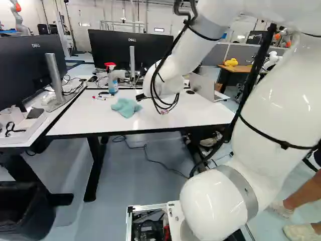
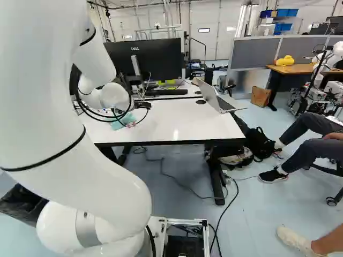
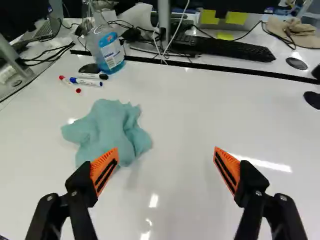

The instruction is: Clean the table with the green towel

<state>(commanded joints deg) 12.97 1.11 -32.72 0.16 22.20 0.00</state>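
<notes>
While the gripper stands wide open, empty | green towel ahead, off-centre towards the spray bottle | sideways shift that way probably needed before closing

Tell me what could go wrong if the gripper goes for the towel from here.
The open gripper is off-centre: the green towel lies mostly toward one finger, so closing now might miss it or only nudge it. Beyond the towel, a wide wipe could roll the loose markers or tip the spray bottle.
</notes>
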